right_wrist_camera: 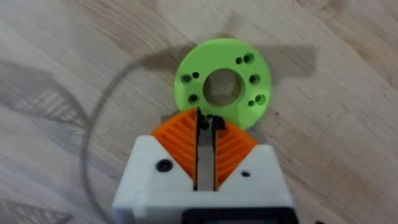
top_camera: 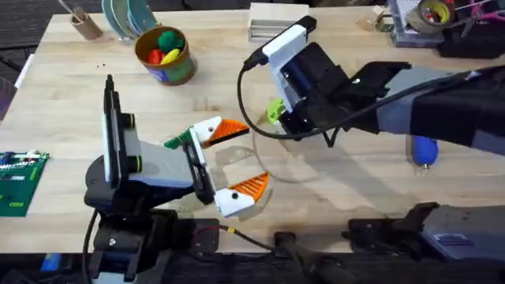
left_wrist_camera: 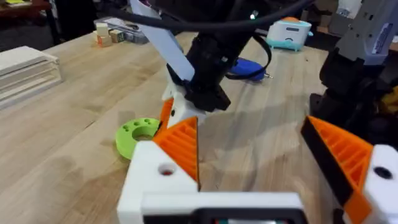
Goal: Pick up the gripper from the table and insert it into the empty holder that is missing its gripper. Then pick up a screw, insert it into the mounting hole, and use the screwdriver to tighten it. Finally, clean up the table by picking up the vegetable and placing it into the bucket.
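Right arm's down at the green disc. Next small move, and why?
Probably lift the right gripper slightly straight up: its pads are pinched shut at the rim of the lime-green disc, with something small and dark at the tips, possibly a screw.

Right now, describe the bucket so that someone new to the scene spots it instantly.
Start at the wooden table and look to its far left corner area in the overhead view. The bucket is the small round can there, beside a brown cup holding sticks. It alone has a blue-green printed outside, a yellow-orange lining, and red, green and yellow toys inside.
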